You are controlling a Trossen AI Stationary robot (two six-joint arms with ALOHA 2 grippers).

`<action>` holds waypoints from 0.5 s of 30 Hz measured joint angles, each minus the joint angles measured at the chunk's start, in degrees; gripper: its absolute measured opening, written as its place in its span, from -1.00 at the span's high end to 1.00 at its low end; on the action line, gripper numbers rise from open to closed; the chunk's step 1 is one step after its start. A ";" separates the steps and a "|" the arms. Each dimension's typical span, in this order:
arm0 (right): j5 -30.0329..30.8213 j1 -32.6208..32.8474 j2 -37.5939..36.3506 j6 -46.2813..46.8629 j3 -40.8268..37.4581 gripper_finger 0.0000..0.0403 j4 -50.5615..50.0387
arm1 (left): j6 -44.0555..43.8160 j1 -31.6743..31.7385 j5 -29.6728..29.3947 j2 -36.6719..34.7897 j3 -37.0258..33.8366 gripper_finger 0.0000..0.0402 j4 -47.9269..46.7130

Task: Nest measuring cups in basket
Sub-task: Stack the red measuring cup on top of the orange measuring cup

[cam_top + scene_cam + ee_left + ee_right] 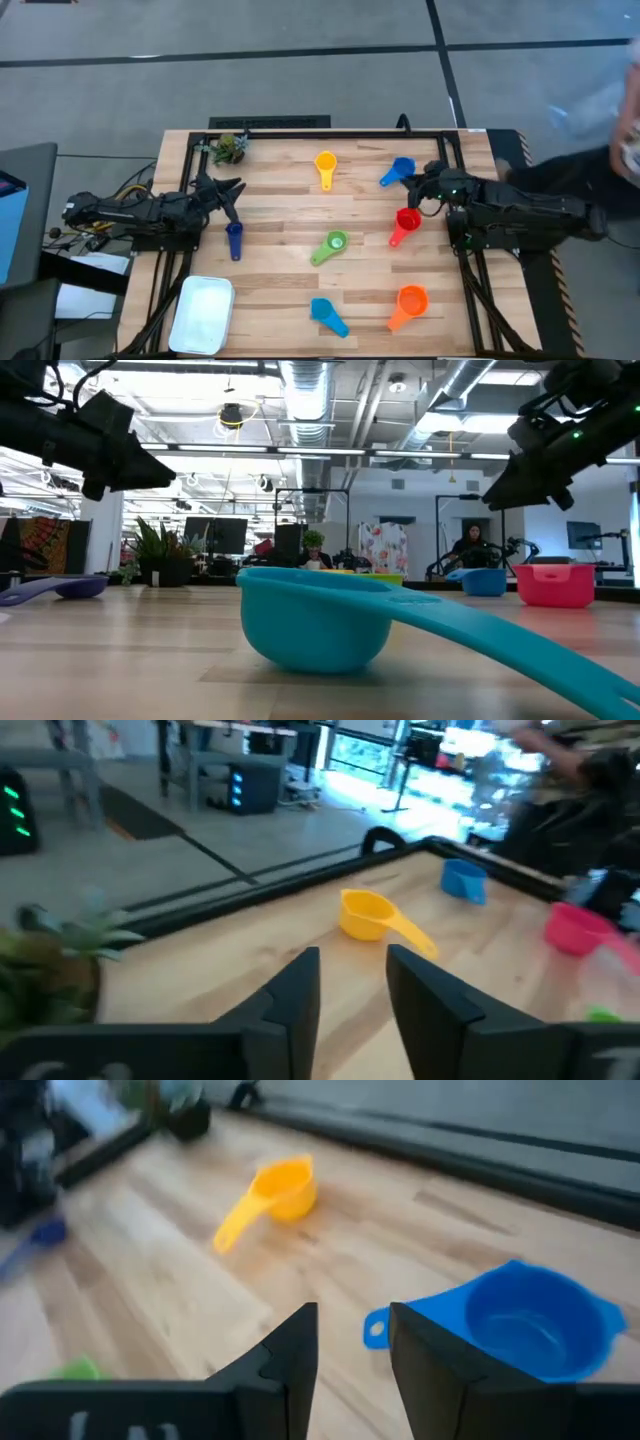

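Note:
Seven measuring cups lie apart on the wooden table, each resting on its bowl and handle: yellow point(325, 165), blue point(398, 172), red point(405, 222), green point(331, 245), orange point(409, 302), light blue point(327, 315) and dark blue point(234, 240). The white basket point(203, 313) sits at the near left corner. My left gripper point(232, 195) hovers open above the table's left side, just beyond the dark blue cup. My right gripper point(415, 183) hovers open beside the blue cup point(535, 1325). In the low view the light blue cup point(315, 625) fills the foreground.
A small green plant clump point(230, 148) sits at the far left corner. A black frame rail point(330, 133) runs along the table's far edge. A person point(625, 130) moves beyond the right edge. Bare wood lies between the cups.

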 joint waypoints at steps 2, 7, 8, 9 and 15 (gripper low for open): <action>0.78 1.64 2.82 -1.69 0.32 0.20 -0.02 | -1.54 -0.14 0.99 1.33 0.00 0.37 -0.03; 4.27 3.52 9.10 -8.81 0.57 0.03 8.12 | -3.20 -1.03 -0.15 4.14 0.00 0.36 -0.04; 4.39 3.50 10.19 -10.83 0.57 -0.01 11.00 | -3.86 -1.21 -0.99 4.65 0.00 0.37 -0.04; 4.44 3.40 11.08 -12.79 0.57 -0.05 13.64 | -4.55 -1.31 -1.75 5.06 0.00 0.38 -0.02; 4.47 1.27 13.29 -19.99 1.90 -0.16 20.62 | -5.77 -1.33 -3.16 7.38 0.02 0.41 0.00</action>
